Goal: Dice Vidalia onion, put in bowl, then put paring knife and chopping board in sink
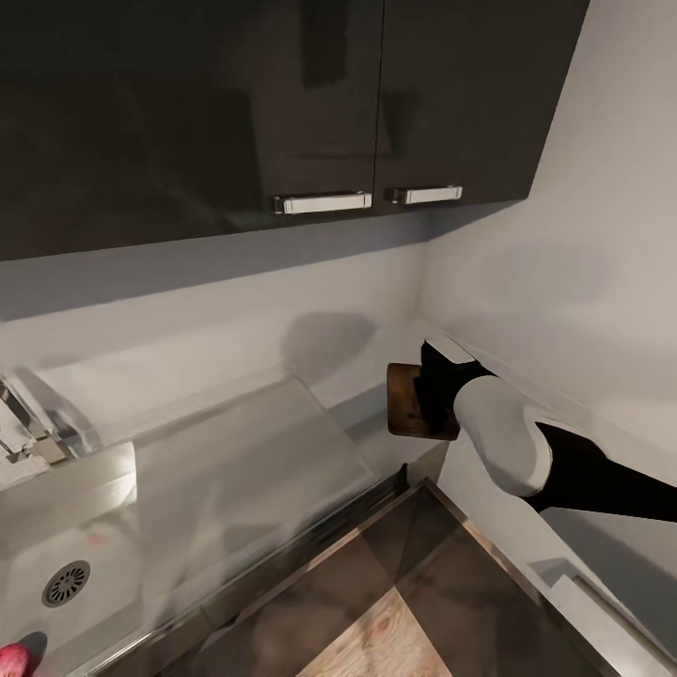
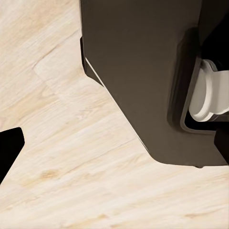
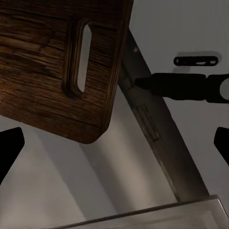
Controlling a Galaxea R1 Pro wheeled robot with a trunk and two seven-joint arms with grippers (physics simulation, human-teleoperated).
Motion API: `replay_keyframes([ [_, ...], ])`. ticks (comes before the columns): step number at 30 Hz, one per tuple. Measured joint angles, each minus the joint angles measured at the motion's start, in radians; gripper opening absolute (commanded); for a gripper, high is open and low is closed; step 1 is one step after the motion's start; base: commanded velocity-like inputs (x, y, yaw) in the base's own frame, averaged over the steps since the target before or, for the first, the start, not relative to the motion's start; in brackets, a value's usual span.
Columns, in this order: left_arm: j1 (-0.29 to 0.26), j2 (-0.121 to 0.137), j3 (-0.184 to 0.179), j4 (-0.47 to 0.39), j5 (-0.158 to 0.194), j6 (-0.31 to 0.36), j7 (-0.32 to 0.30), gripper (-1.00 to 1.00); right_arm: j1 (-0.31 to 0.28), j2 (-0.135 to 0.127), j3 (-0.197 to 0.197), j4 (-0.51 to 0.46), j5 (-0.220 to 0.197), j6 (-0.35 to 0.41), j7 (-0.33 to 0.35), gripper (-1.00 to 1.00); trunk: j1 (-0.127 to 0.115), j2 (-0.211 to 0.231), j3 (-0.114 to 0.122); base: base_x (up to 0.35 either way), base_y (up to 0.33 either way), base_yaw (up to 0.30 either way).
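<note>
The right arm (image 1: 527, 442) reaches out over the corner of the countertop (image 1: 235, 357), its wrist hanging right above the chopping board (image 1: 406, 400), which lies flat near the side wall, off to the right of the sink (image 1: 85, 536). Seen from the head, the board's dark brown slab is partly hidden behind the wrist. In the right wrist view the board (image 3: 47, 67) runs lengthwise away from the counter's front edge, slot handle at the near end, its rounded corner lying short of that edge. The right gripper (image 3: 114, 148) is spread wide, both dark fingertips well apart at the picture's sides and touching nothing; the board sits ahead of them, not between them. Over at the sink, the round drain (image 1: 66, 583) shows in the basin, the tap (image 1: 28, 423) stands behind it, and the flat drainboard (image 1: 244, 451) stretches toward the board. Something red (image 1: 14, 658) peeks in at the near edge of the basin. The left wrist view looks down on pale wood floor (image 2: 71, 157) and the robot's dark base (image 2: 138, 71), with one black fingertip (image 2: 9, 148) at the edge; whether that left gripper is spread or closed, I cannot tell.
</note>
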Motion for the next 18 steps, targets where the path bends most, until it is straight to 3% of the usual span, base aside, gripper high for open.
replay_keyframes([
  [5,0.0,-0.001,0.0,0.0,0.0,0.0,0.0,1.0,0.0,-0.019,-0.002,-0.001,-0.001,0.003,0.0,1.0,0.0,0.0,0.0,0.0,0.0,0.0],
  [18,0.0,-0.001,0.0,0.0,0.0,0.0,0.0,1.0,-0.001,-0.024,-0.009,-0.018,-0.003,0.007,0.002,1.0,0.0,0.0,0.0,0.0,0.0,0.0],
])
